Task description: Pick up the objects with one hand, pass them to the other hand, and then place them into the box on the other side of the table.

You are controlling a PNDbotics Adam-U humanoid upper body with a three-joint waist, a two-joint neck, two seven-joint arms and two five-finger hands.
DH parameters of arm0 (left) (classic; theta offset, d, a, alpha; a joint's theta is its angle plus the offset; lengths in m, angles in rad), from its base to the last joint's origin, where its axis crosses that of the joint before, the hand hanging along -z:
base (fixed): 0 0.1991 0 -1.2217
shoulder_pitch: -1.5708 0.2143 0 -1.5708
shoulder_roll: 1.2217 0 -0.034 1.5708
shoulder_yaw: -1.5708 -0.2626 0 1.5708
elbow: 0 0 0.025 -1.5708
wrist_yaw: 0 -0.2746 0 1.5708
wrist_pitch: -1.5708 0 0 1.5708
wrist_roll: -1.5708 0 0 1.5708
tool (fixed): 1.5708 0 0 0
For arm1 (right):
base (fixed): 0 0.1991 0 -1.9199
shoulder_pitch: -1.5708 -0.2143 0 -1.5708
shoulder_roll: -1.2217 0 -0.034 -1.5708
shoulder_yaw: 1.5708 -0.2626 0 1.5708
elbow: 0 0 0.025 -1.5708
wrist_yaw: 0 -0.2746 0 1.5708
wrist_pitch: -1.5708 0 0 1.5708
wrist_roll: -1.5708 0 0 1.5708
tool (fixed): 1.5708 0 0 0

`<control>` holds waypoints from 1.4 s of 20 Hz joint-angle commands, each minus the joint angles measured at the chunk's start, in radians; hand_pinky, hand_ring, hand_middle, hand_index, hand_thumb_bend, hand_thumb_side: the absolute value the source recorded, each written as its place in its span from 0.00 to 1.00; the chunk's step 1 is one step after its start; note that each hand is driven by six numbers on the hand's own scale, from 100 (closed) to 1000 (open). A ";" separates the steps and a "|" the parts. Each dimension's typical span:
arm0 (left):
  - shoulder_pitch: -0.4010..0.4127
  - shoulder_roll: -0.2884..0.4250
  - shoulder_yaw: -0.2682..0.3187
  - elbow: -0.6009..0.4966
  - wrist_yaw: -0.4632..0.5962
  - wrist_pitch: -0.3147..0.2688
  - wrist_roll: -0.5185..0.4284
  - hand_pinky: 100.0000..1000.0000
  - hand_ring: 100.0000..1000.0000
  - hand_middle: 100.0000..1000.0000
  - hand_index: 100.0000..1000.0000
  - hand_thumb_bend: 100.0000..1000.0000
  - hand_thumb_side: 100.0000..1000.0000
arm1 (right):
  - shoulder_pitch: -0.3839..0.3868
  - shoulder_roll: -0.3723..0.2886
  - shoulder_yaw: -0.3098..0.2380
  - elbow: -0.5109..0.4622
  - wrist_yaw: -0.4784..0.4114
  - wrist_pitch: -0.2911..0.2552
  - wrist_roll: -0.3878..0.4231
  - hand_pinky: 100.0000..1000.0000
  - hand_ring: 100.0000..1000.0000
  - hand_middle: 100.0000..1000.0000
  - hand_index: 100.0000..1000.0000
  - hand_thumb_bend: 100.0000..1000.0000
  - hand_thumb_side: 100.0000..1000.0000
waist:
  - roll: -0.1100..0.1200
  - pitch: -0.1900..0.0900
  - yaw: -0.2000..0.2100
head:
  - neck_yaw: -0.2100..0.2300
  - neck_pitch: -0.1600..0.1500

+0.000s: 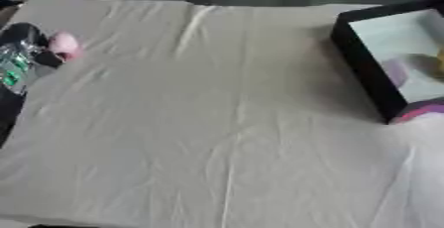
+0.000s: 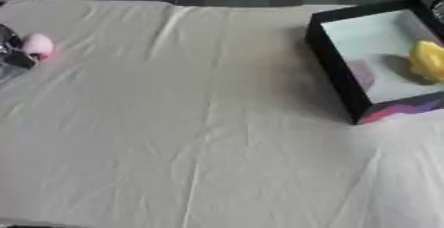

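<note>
Creased beige cloth [image 1: 217, 138] fills the near part of the left eye view, covering the table from the bottom edge up to its far edge, with long folds running away from the camera. At the view's left edge, about a third of the way down, the robot's left hand [image 1: 22, 58] comes in, black with silvery and green parts. A small pink object [image 1: 64, 46] sits against the hand's far side, touching it; the fingers look curled at it, but blur makes it impossible to tell whether they clamp it or merely rest beside it. At the right edge, in the far half, stands a black-walled box [image 1: 356, 68] with a pale floor; its near corner shows a pink-purple patch, and only a sliver of yellow shows at the picture's edge.

Cloth again lies nearest in the right eye view. Here the left hand is cut off by the left edge, with only a dark bit showing next to the pink object, and its fingers cannot be read. The box shows more fully on the right side of the table, well apart from the hand. A yellow object [image 2: 427, 59] lies inside it on the pale floor, towards its right side, casting a dark shadow to its left. A bit of the right hand appears at the right edge of this view
</note>
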 commanded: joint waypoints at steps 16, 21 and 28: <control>0.036 0.086 -0.070 -0.279 0.044 -0.107 -0.072 0.70 0.65 0.55 0.41 0.15 0.00 | 0.001 -0.038 -0.015 -0.025 -0.005 -0.001 -0.003 1.00 0.94 0.88 0.99 0.00 0.79 | -0.016 -0.023 0.016 | -0.026 0.002; 0.096 0.100 -0.093 -0.447 0.134 -0.134 -0.110 0.70 0.64 0.54 0.41 0.08 0.00 | -0.003 -0.044 -0.023 -0.042 -0.018 -0.003 -0.012 1.00 0.94 0.89 0.99 0.00 0.78 | -0.015 -0.026 0.020 | -0.039 -0.004; 0.175 0.085 -0.112 -0.662 0.285 -0.145 -0.132 0.70 0.62 0.52 0.41 0.00 0.00 | -0.035 -0.058 -0.026 -0.140 -0.032 -0.021 -0.010 1.00 0.94 0.89 1.00 0.00 0.73 | -0.015 -0.033 0.020 | -0.053 -0.002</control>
